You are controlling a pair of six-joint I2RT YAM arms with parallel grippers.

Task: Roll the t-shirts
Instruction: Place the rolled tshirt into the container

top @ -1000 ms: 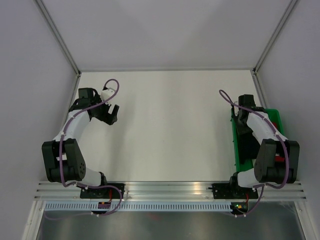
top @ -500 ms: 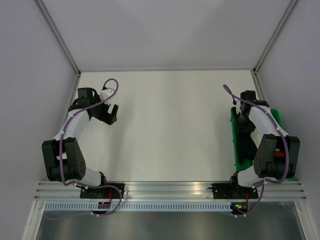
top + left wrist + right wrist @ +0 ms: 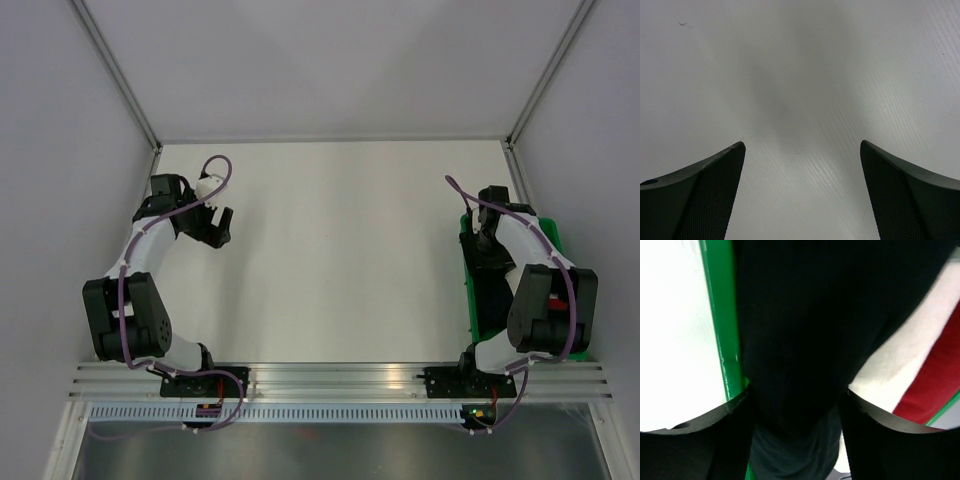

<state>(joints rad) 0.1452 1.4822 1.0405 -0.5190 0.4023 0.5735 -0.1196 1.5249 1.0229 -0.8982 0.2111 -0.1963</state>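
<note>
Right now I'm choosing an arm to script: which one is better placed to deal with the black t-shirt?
Right. The right gripper is over the green bin with the black t-shirt between its fingers. The left gripper hangs open over bare table, far from the bin.

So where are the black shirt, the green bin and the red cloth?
black shirt (image 3: 800,335), right wrist view, middle of the dark cloth between the fingers
green bin (image 3: 722,315), right wrist view, its left rim
red cloth (image 3: 935,380), right wrist view, the strip at the right edge
</note>
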